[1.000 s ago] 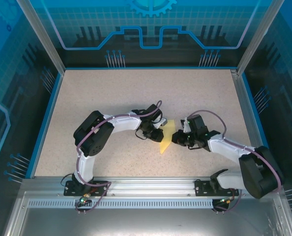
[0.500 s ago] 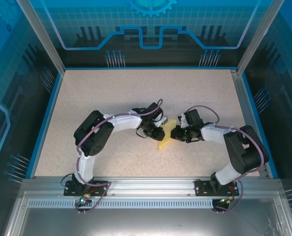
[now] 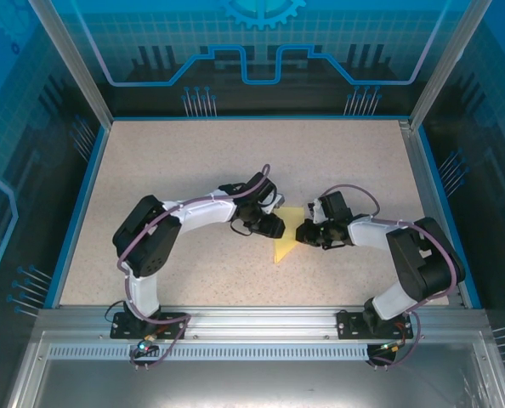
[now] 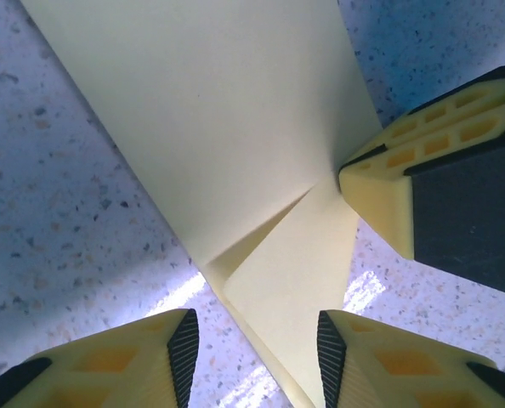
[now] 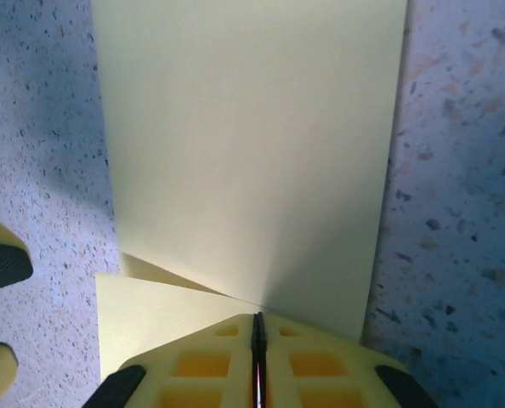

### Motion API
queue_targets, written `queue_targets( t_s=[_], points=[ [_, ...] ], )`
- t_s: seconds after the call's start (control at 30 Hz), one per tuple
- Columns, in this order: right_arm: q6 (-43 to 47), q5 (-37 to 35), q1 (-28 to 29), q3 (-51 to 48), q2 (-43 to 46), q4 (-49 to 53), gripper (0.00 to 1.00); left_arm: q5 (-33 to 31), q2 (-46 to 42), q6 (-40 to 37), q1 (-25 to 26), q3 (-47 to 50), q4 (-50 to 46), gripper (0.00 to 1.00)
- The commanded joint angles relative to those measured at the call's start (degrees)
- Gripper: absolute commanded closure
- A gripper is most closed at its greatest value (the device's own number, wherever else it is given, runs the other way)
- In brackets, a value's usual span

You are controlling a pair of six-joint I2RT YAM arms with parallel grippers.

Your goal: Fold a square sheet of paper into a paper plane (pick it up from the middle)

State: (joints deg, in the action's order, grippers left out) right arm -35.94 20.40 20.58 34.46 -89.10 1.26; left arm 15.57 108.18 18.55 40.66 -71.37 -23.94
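"What carries everything here?"

"A flat worktop (image 3: 193,161), speckled beige with a blue border, filling the middle of the top view."

"And what lies on it?"

"One pale yellow sheet of paper (image 3: 286,240), just right of centre. It is folded. In the wrist views, a wide upper layer overlaps a smaller flap that pokes out along the lower edge."

I see a speckled beige bench (image 3: 167,161) with a blue border (image 3: 81,204) around it. Aluminium posts (image 3: 70,59) rise from its far corners, holding clear panels (image 3: 252,51) printed with blue circuit patterns. Along the near edge runs a slotted metal rail (image 3: 261,350), and below that a grey metal tray (image 3: 252,387).
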Motion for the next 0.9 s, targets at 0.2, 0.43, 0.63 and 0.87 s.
queue_targets(
  t_s=[0.2, 0.43, 0.63, 0.87],
  points=[
    [-0.5, 0.9, 0.3, -1.4, 1.2, -1.3, 0.89, 3.6, 0.0, 6.9, -0.1, 4.0, 4.3, 0.55],
    [-0.4, 1.0, 0.3, -1.7, 1.1, -1.5, 0.90, 6.0, 1.7, 8.1, -0.1, 3.7, 6.9, 0.63],
    [-0.4, 1.2, 0.3, -1.9, 1.1, -1.5, 0.90, 4.9, 3.0, 7.9, -0.1, 3.3, 5.7, 0.64],
    [-0.4, 1.3, 0.3, -2.0, 0.9, -1.7, 0.90, 5.3, 3.7, 8.0, 0.0, 3.2, 6.0, 0.68]
  ],
)
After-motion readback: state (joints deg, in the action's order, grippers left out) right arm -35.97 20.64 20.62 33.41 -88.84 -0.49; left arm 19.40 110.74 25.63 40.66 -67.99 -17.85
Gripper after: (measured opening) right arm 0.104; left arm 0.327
